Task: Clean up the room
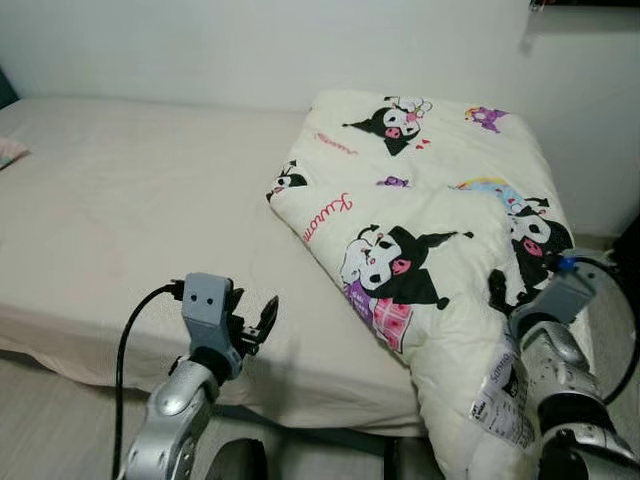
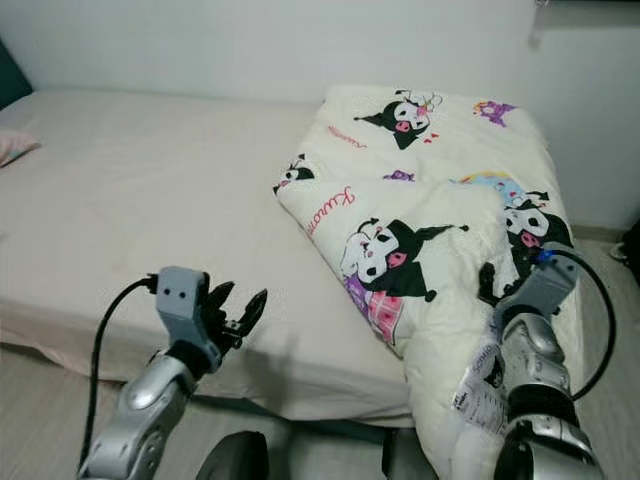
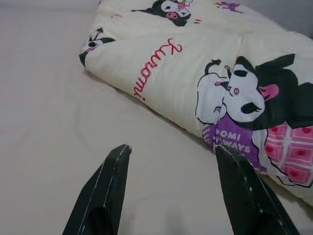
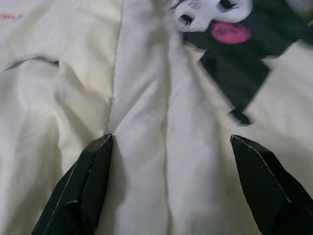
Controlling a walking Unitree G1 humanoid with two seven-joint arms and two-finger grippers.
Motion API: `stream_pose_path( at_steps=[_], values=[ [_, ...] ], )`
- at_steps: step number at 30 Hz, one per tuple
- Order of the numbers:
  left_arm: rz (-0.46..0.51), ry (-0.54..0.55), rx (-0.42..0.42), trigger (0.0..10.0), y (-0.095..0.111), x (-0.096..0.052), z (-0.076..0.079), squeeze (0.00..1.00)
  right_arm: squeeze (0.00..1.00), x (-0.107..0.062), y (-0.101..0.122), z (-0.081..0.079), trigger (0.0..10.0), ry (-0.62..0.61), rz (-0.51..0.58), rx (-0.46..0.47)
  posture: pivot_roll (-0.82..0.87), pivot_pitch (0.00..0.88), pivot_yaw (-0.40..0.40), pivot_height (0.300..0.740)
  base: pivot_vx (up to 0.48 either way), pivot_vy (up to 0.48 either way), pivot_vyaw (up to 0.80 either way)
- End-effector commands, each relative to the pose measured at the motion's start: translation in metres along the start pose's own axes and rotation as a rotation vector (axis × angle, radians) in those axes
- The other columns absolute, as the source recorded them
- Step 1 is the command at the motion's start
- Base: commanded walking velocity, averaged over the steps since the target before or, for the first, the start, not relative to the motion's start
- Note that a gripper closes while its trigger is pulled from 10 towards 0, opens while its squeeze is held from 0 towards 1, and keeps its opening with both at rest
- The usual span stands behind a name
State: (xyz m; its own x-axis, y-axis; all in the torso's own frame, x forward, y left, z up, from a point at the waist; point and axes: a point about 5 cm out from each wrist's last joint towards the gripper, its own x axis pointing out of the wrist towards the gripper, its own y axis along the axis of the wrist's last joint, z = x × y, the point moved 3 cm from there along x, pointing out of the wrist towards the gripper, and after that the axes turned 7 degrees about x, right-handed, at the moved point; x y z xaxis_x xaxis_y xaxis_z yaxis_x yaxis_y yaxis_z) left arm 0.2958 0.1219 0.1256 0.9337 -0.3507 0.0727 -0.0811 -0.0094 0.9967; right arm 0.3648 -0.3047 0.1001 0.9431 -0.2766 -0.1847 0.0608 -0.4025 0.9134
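A cream comforter (image 1: 420, 200) printed with black-and-white cartoon figures lies folded on the right part of the bed (image 1: 130, 200), and its near end hangs over the front edge. My left gripper (image 1: 258, 322) hovers open over the beige sheet near that edge, a little left of the comforter (image 3: 205, 63); nothing is between its fingers (image 3: 105, 186). My right gripper (image 4: 171, 139) is open at the right part of the comforter on the bed. Its fingers (image 4: 88, 181) stand on either side of a raised fold of fabric (image 4: 146, 147).
A pillow corner (image 1: 10, 150) shows at the bed's far left. A white wall (image 1: 250, 40) runs behind the bed. Pale floor (image 1: 50, 420) lies below the front edge. A white label (image 1: 495, 405) hangs on the comforter's lower end. Something dark (image 1: 630, 250) stands at the right edge.
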Motion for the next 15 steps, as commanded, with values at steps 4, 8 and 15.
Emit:
stream_pose_path(
  at_steps=[4, 8, 15],
  values=[
    [-0.018, -0.020, 0.029, 10.0, 0.0004, -0.0080, -0.0012, 0.00, 0.00, 0.0021, -0.0131, -0.0044, 10.0, 0.029, -0.074, -0.005, 0.11, 0.191, 0.017, 0.605, 0.000, 0.000, 0.00],
    [-0.013, -0.015, 0.043, 10.0, 0.0029, -0.0114, -0.0027, 0.00, 0.00, 0.0031, -0.0127, -0.0088, 5.3, 0.059, -0.067, 0.009, 0.11, 0.193, 0.012, 0.605, 0.000, 0.000, 0.00],
    [-0.012, -0.034, 0.045, 10.0, 0.0050, -0.0112, -0.0009, 0.00, 0.00, 0.0029, -0.0148, -0.0084, 0.0, 0.070, -0.067, 0.003, 0.10, 0.182, 0.011, 0.605, 0.000, 0.000, 0.00]
  ],
)
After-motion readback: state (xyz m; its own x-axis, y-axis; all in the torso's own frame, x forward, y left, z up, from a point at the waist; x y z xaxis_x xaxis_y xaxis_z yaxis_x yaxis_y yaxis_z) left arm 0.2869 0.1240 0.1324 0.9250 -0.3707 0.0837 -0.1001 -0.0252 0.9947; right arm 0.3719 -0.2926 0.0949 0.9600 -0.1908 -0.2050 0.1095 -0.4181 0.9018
